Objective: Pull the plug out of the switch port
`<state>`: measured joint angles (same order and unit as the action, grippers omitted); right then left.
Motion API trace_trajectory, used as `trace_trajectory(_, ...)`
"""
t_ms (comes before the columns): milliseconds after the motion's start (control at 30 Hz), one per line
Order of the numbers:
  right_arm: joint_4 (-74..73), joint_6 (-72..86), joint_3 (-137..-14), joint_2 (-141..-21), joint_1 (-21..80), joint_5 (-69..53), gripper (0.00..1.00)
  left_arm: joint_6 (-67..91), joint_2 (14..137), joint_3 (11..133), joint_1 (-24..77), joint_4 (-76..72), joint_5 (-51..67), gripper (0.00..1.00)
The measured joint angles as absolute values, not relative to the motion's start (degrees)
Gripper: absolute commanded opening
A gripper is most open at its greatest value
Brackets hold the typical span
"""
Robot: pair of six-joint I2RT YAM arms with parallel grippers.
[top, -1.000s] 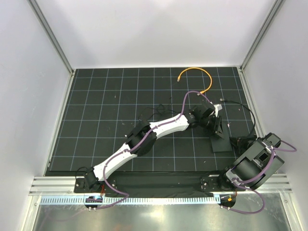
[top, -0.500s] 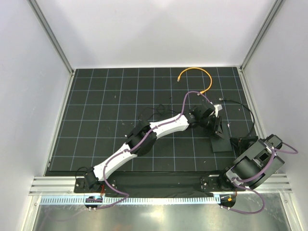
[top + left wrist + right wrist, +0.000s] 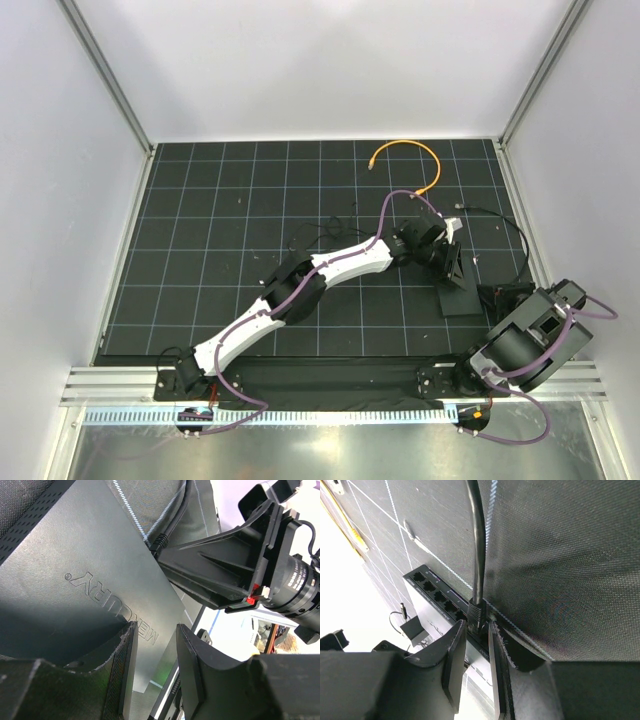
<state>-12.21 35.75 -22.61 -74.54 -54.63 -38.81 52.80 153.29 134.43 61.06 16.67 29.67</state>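
The switch, a flat black box, lies on the mat at the right with its far end raised. My left gripper holds that end; in the left wrist view its fingers close over the logo face and edge. A black plug on a black cable sits in a switch port at the end of the socket row. My right gripper straddles the plug, narrowly open, with thin gaps on both sides. The same plug shows beside the right gripper's fingers.
An orange cable curls at the back of the gridded mat. The left gripper's wrist camera, a small black block on thin wire, shows just past the switch, and a thin black wire loops near the right wall. The left arm stretches diagonally across the mat.
The right arm's upper body has shifted slightly down and to the right. The left arm and the switch have held still.
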Motion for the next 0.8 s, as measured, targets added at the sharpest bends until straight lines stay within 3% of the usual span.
trace_trajectory(267, -12.0, 35.7, -22.6, -75.3, -54.2, -38.8, 0.26, 53.5, 153.6, 134.4, 61.1, 16.1, 30.0, 0.41)
trace_trajectory(633, -11.9, 35.9, -22.7, -75.7, -54.2, -38.7, 0.29, 53.6, 153.6, 134.4, 61.1, 15.9, 30.3, 0.41)
trace_trajectory(800, -11.6, 36.1, -22.8, -76.1, -54.2, -38.8, 0.22, 53.6, 153.6, 134.4, 61.1, 15.9, 30.3, 0.41)
